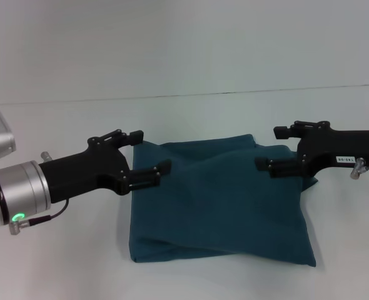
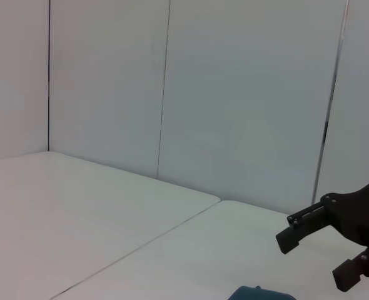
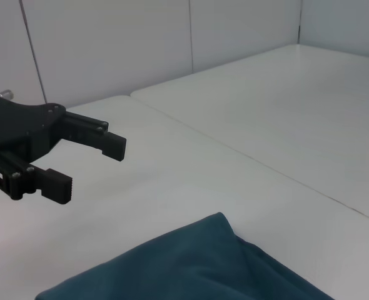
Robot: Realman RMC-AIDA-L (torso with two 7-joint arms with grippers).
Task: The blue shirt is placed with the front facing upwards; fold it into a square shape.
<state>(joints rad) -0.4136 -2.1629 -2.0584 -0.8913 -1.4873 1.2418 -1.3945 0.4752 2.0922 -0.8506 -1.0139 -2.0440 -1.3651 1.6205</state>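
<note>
Our left tool (image 1: 150, 156) and right tool (image 1: 271, 148) hover wide open, holding nothing. The blue shirt (image 1: 219, 203) lies between and below them on the desk (image 1: 65, 256), already folded roughly square. We judge folding nearly finished; next, retreat or tidy edges.

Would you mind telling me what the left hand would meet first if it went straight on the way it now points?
Probably the right hand: the left hand is open, above the blue shirt, pointing across it. Depth is unclear.
</note>
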